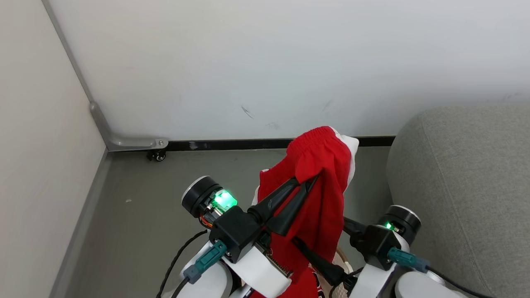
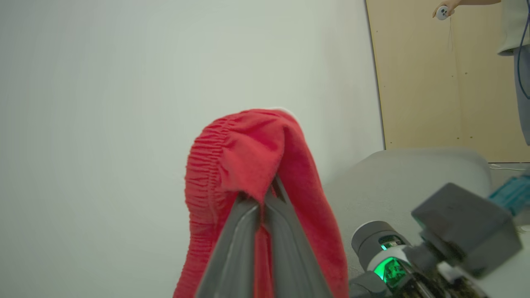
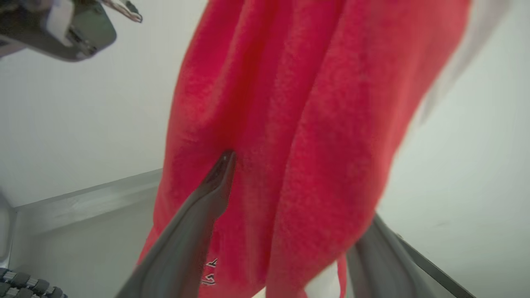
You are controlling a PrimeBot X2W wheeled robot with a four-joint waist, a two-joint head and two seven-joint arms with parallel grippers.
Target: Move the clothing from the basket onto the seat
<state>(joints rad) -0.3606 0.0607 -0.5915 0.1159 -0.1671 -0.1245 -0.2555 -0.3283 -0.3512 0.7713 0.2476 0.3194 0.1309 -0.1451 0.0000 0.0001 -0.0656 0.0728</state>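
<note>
My left gripper (image 1: 311, 181) is raised in front of me and shut on red clothing (image 1: 321, 165), a piece with an elastic waistband and white trim that drapes over its fingertips (image 2: 269, 188) and hangs down. The cloth hangs between the two spread fingers of my right gripper (image 1: 319, 234), which stands open lower down; one finger (image 3: 215, 182) lies against the fabric. More red fabric (image 1: 307, 285) with a black-and-white mark shows at the bottom edge, beside a sliver of the basket (image 1: 338, 289). The grey seat (image 1: 463, 186) lies to my right.
A white wall stands straight ahead, with a black skirting strip (image 1: 232, 144) and grey floor (image 1: 136, 215) below. A panel on a caster (image 1: 157, 156) closes the left side. In the left wrist view a person's hand (image 2: 444, 9) holds a controller before a wooden board.
</note>
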